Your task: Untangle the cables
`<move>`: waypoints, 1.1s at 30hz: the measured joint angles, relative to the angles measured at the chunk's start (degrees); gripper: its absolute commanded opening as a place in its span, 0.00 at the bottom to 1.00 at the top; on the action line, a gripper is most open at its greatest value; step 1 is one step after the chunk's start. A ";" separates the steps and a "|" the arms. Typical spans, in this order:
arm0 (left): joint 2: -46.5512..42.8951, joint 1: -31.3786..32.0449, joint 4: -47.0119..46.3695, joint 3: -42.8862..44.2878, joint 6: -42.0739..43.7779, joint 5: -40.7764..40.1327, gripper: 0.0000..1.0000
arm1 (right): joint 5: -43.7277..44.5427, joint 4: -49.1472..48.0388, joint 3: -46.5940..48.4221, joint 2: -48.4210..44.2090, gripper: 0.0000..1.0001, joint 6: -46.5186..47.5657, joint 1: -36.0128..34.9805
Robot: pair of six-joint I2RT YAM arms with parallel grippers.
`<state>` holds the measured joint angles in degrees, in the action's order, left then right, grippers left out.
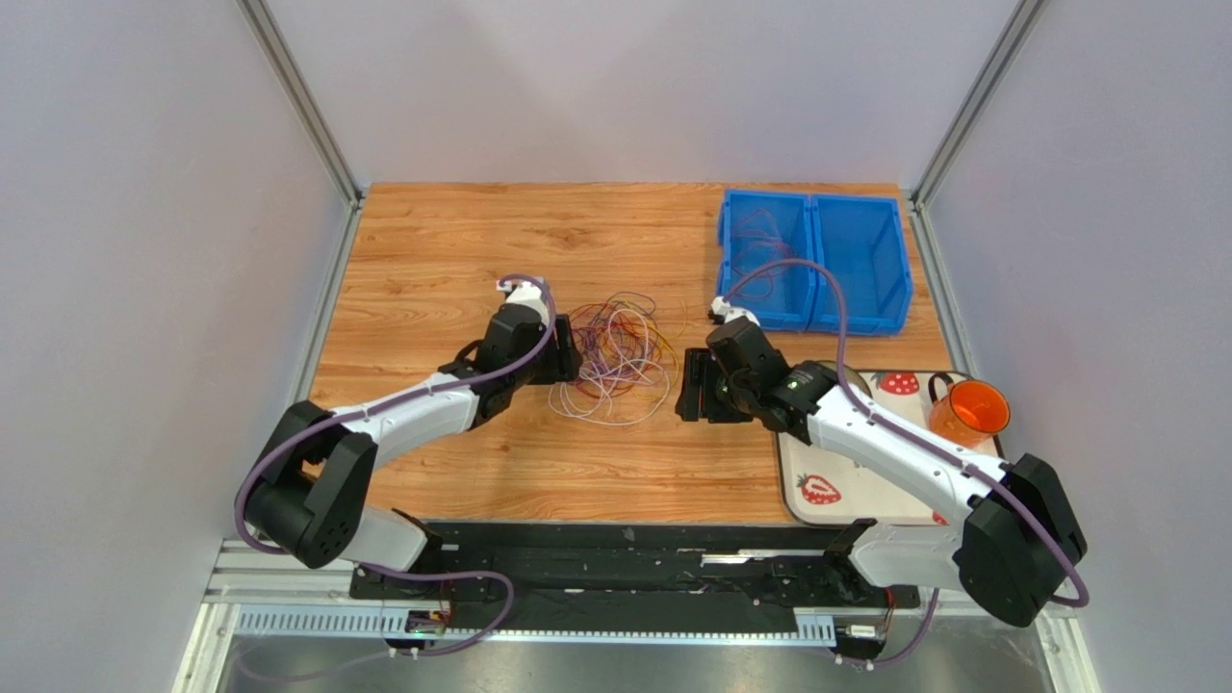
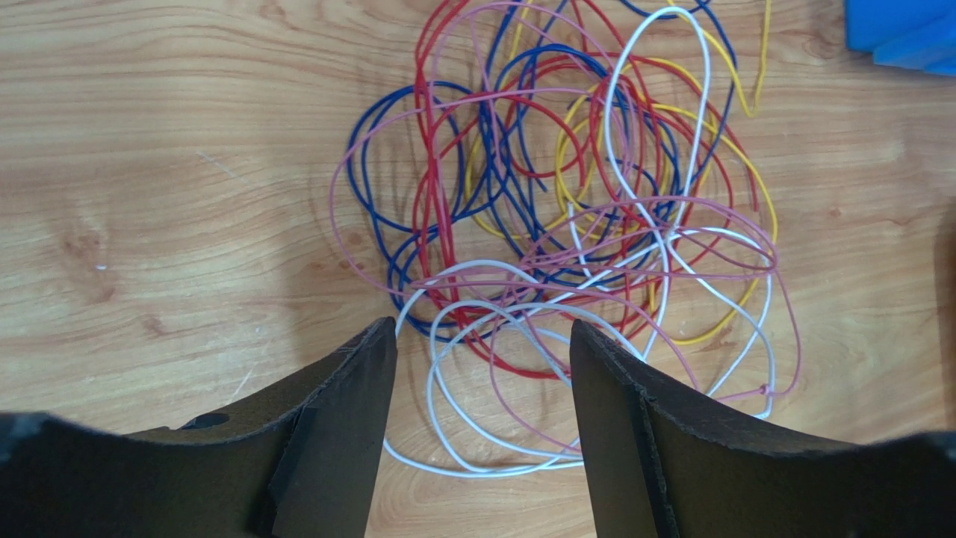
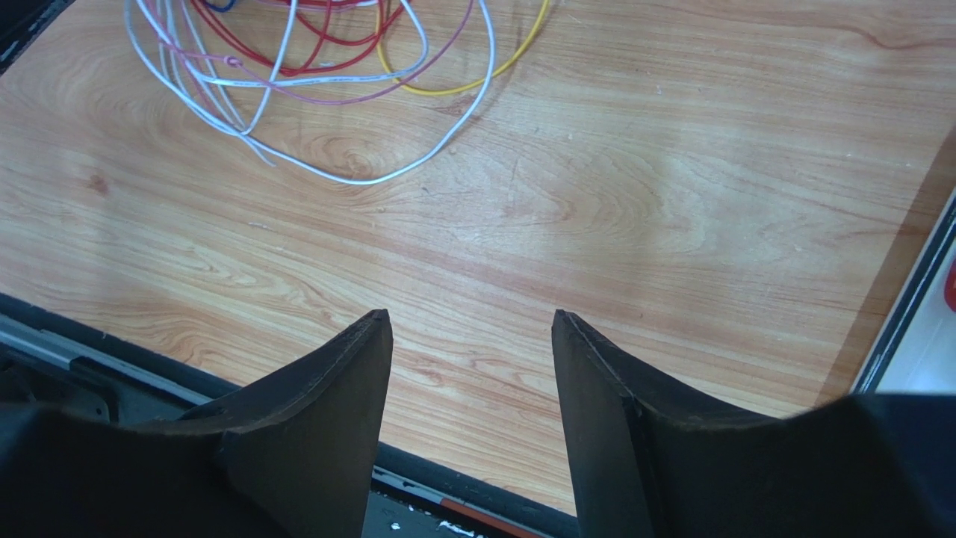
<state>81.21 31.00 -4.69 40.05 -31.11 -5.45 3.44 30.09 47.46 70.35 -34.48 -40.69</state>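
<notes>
The cables [image 1: 619, 358] lie as a tangled heap of thin red, blue, pink, yellow and white loops on the wooden table, between the two arms. In the left wrist view the cables [image 2: 561, 202] fill the middle, and white and pink loops run between the tips of my open left gripper [image 2: 483, 336], which holds nothing. In the top view the left gripper [image 1: 567, 351] is at the heap's left edge. My right gripper [image 1: 696, 387] is open and empty, just right of the heap. In the right wrist view the right gripper [image 3: 471, 325] is over bare wood, with the cables [image 3: 325, 67] at the upper left.
A blue two-compartment bin [image 1: 814, 260] stands at the back right. A white tray [image 1: 868, 498] with strawberry prints sits at the right, with an orange cup [image 1: 969, 412] on it. The table's near edge and a black rail [image 3: 112, 370] show below the right gripper.
</notes>
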 measured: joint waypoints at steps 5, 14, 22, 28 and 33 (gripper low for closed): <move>-1.03 0.00 -5.25 -3.39 -0.28 0.76 0.66 | 1.49 -0.28 1.05 0.83 0.58 0.00 0.00; -1.16 0.00 -8.66 -3.72 -0.39 1.40 0.65 | 2.54 -2.64 1.16 4.70 0.56 -0.20 0.00; -1.18 0.00 -9.38 -4.02 -0.61 1.40 0.64 | 2.95 -7.21 -1.05 6.29 0.55 0.09 0.00; -1.18 0.00 -9.38 -4.02 -0.68 1.40 0.63 | 3.58 -10.78 -3.06 7.98 0.54 1.22 0.00; -1.18 0.00 -9.38 -4.00 -0.70 1.40 0.63 | 3.48 -13.90 -3.80 9.18 0.54 2.03 0.48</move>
<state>80.03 31.00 -14.06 36.05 -31.81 -4.05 6.92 16.19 43.66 79.53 -32.45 -40.21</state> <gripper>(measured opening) 0.628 0.545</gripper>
